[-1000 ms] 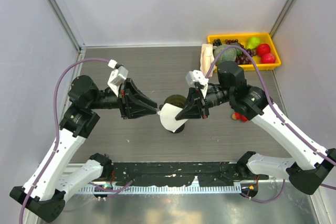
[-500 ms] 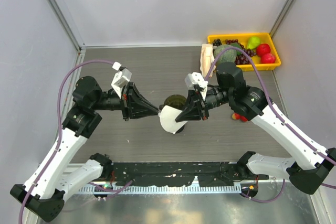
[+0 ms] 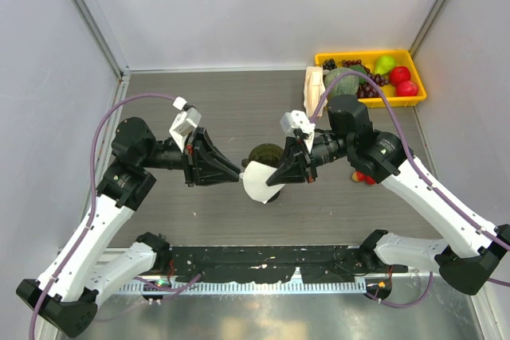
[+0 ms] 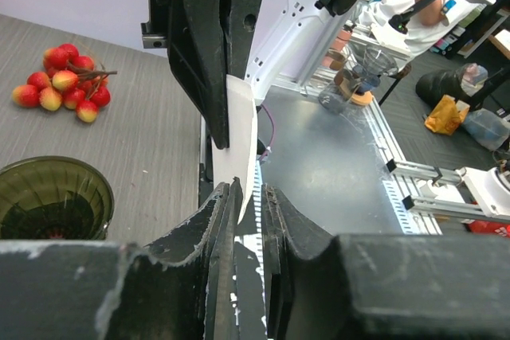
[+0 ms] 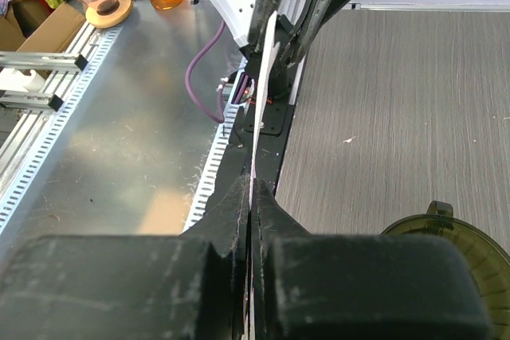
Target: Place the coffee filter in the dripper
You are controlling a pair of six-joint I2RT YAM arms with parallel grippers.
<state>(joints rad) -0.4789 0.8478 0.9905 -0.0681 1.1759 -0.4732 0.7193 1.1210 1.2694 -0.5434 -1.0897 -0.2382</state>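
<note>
The coffee filter (image 3: 255,183), a thin white paper cone, hangs in the air just in front of the dark olive dripper (image 3: 265,153) at mid-table. My right gripper (image 3: 274,178) is shut on the filter's right edge; in the right wrist view the filter (image 5: 264,69) runs edge-on out of the gripper (image 5: 250,186). My left gripper (image 3: 239,174) sits at the filter's left edge. In the left wrist view its jaws (image 4: 251,190) stand a narrow gap apart, with the filter (image 4: 241,137) reaching their tips. The dripper stands empty (image 4: 52,197) (image 5: 458,240).
A yellow tray (image 3: 415,59) of fruit stands at the back right, with an upright pack of white papers (image 3: 313,85) beside it. A bunch of red fruit (image 4: 62,85) lies on the table under my right arm (image 3: 362,177).
My left gripper has edged slightly nearer, closing in on the filter's left edge. The right gripper still holds the filter in about the same place.
</note>
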